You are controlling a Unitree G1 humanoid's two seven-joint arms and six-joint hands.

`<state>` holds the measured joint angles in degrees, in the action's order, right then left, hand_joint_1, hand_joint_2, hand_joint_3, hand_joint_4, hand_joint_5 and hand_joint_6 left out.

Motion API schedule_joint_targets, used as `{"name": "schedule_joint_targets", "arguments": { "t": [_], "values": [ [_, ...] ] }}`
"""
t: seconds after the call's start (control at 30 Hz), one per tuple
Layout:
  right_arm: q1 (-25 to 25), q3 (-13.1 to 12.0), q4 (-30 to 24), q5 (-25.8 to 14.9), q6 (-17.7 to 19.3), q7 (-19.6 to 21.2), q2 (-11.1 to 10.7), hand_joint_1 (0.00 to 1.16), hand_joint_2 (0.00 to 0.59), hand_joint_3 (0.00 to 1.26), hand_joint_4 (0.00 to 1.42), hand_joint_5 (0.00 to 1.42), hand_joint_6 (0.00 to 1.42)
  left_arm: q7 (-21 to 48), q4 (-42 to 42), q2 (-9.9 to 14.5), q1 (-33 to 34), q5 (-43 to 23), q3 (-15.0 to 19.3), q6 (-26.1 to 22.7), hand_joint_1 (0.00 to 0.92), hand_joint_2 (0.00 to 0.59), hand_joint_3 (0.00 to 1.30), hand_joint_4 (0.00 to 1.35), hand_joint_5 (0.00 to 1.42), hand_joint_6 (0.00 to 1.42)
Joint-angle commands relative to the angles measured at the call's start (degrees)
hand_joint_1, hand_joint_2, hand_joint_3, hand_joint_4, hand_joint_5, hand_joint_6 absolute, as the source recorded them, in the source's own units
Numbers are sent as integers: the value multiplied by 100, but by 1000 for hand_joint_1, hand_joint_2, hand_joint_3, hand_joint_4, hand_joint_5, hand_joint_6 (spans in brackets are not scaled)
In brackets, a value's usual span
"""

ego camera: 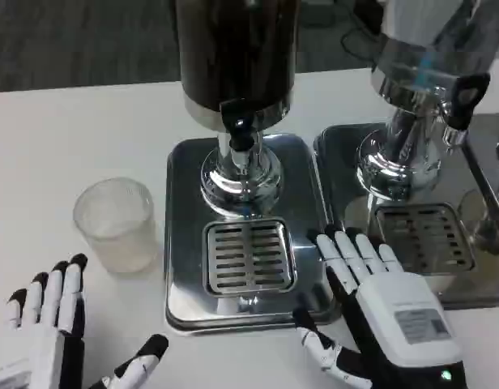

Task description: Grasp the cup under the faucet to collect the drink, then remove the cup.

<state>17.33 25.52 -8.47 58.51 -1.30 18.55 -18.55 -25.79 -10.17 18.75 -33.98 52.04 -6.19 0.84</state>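
My left hand (51, 324) lies at about 8 o'clock on the bench (39, 146), fingers spread, holding nothing. The cup (116, 224) — frosted, upright, apparently empty — stands at 12 o'clock from that hand, near it but not touching. It sits on the bench just beside the left edge of the drip tray (181, 300), not under the faucet (240, 134).

My right hand (371, 312) is at about 5 o'clock, fingers apart and empty, resting at the seam between this tray and a second tray (339, 162) to its right. I cannot tell whether the fingertips press on the metal.

The dark dispenser (233, 49) stands at 12 o'clock, its faucet over the slotted grate (248, 256).

Judgement: collection has not begun. The cup's position favours the left hand, which is open in readiness; the grasp comes first, then a carry to 3 o'clock onto the grate. The right hand is well below and away from the faucet lever. The light cup may tip if nudged.
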Motion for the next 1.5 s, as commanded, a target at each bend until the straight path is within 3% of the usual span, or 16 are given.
{"name": "schedule_joint_targets", "arguments": {
  "t": [0.03, 0.53, 0.63, 0.77, 0.93, 1.07, 1.13, 1.17, 1.27, 1.37, 1.5],
  "values": [
    [-46, -12, 24, -36, 44, -33, -15, 236, 411, 34, 0, 0, 0, -61, -76, -64, -64, -12, 7, -45, 0, 124, 0, 0, 0, 0],
    [-108, 8, 38, 61, -63, -29, 81, 246, 416, 26, 0, 0, 0, -141, -15, -82, -12, -136, 127, 63, 0, 124, 0, 0, 0, 0],
    [-70, 145, 52, 245, -195, 76, 248, 247, 416, 25, 0, 0, 0, -409, 193, 45, -11, -472, 360, 473, 0, 125, 10, 0, 6, 0],
    [-18, 75, 81, 238, -254, 176, 289, 248, 416, 25, 0, 0, 0, -1142, 504, 105, 194, -559, 551, 1004, 0, 111, 83, 0, 71, 0],
    [-5, 170, 197, 254, -382, 283, 488, 251, 421, 31, 0, 0, 0, -1301, 776, 205, 539, -922, 930, 1318, 0, 107, 151, 0, 136, 18],
    [-54, 221, 265, 339, -468, 444, 591, 254, 424, 36, 0, 0, 0, -1356, 1127, 171, 934, -1165, 1110, 1411, 0, 79, 267, 232, 271, 132],
    [-56, 258, 294, 349, -504, 491, 638, 270, 419, 52, 0, 0, 0, -1056, 1388, 257, 1224, -1391, 1129, 1398, 0, 56, 83, 142, 253, 173],
    [-61, 254, 315, 320, -497, 503, 642, 273, 418, 55, 0, 0, 0, -769, 1521, 312, 1392, -1556, 1099, 1377, 0, 43, 17, 28, 185, 111],
    [-72, 237, 332, 298, -504, 525, 636, 277, 418, 59, 0, 0, 0, -4, 1953, 448, 1815, -2061, 1013, 1448, 0, 3, 0, 0, 9, 2],
    [-89, 267, 364, 313, -521, 546, 666, 280, 418, 61, 0, 0, 0, 503, 2612, 536, 2251, -2490, 934, 1730, 0, 0, 0, 0, 0, 0],
    [-155, 278, 418, 325, -523, 544, 652, 279, 421, 63, 0, 0, 0, 514, 3157, 573, 2613, -2416, 756, 1980, 0, 0, 0, 0, 0, 0]
  ]
}}
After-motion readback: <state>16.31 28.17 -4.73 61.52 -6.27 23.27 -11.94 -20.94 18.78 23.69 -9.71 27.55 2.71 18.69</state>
